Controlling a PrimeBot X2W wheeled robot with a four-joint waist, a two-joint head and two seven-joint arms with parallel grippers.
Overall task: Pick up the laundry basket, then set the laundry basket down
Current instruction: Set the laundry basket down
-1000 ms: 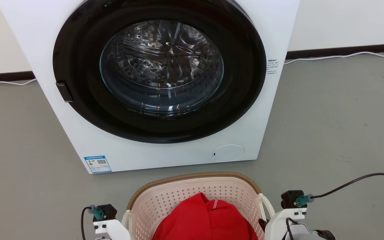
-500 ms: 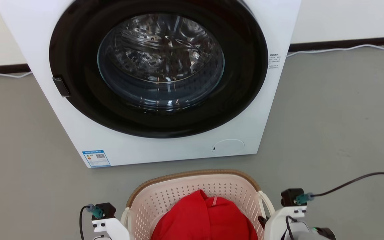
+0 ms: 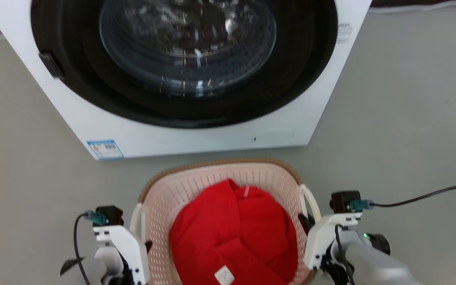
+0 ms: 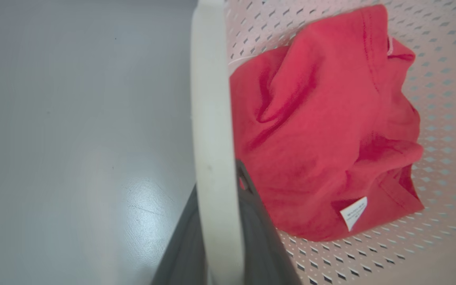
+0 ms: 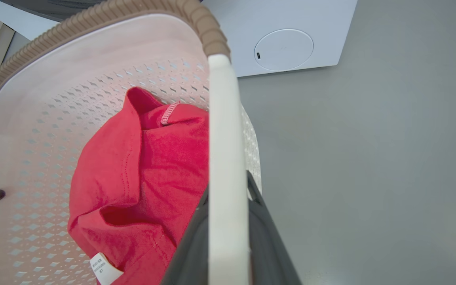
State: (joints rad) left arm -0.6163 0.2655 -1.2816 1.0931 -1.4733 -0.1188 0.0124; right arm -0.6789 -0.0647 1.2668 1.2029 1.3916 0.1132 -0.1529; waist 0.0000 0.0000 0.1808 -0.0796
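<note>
Both white side handles are pinched, the left handle in the left gripper jaws and the right handle in the right gripper jaws. The laundry basket is kept between them just before the washing machine, red garment inside; floor contact cannot be told. Wrists should be kept level and lowered together so neither handle is twisted; the machine front is close beyond the far rim, while open floor is left on both sides.

White wrist brackets sit lower left and lower right; each carries a black camera block with teal plug and black cable; grey forearm, lower right; dark grey fingers.
</note>
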